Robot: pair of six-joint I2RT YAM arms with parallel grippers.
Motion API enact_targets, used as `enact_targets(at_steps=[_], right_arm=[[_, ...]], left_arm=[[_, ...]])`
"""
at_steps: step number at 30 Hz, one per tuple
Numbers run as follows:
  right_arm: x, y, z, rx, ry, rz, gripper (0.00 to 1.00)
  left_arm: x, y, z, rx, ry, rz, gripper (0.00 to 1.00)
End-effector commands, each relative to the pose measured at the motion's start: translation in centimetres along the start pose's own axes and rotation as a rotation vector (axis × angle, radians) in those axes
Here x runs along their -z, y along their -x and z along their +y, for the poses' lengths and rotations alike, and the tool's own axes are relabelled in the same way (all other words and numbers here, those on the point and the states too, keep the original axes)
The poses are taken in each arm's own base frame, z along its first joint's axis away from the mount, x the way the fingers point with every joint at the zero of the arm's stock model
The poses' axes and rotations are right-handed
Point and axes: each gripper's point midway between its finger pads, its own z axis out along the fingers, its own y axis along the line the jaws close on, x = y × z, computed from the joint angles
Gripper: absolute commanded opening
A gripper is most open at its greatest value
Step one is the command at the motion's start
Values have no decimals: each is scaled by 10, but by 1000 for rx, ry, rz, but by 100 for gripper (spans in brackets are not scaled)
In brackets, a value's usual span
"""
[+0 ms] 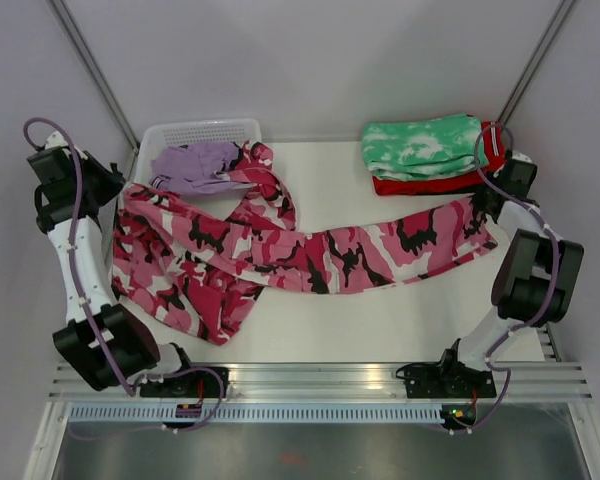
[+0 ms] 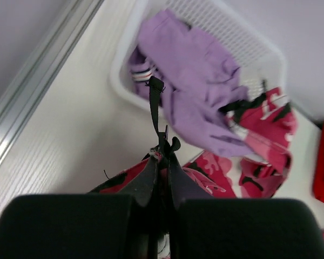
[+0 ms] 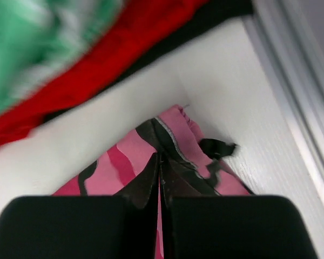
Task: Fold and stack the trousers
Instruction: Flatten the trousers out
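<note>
Basket (image 1: 205,128) upper left holds the lilac trousers (image 1: 192,163), with the camouflage trousers (image 1: 310,255) draped over its rim and across mid-frame. My left pincer (image 2: 162,162) is clamped on their drawstring end at left, my right pincer (image 3: 159,170) pinched tight on the hem at right.

My left arm (image 1: 75,262) and right arm (image 1: 535,270), white links between bulky black joint housings, lilac cables (image 1: 77,195) along each, black wedge-shaped fingers (image 2: 144,182), small red light (image 1: 189,409) at my left base (image 1: 175,382)

Bright even light; soft shadows; wrist views blurry.
</note>
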Motion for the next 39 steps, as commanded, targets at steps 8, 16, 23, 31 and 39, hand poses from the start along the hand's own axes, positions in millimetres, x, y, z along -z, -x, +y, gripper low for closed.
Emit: enact_targets(at_steps=[8,16,23,31,39], right_arm=[[279,189,80,-67,310,-719,0],[362,184,90,-145,350,-786,0],[414,186,109,-80,478,-897,0],[387,215,96,-46,337,-851,0],[258,188,105,-72,409,-670,0]], left_arm=[[215,91,-163,-178,-500,-407,2],[414,106,-291,-190,-1094,-501,2],[493,103,-298,-143,-1175,-607,2],[240,82,-185,43,-427,-284,2],[121,66,-71,25,78,-275,2]])
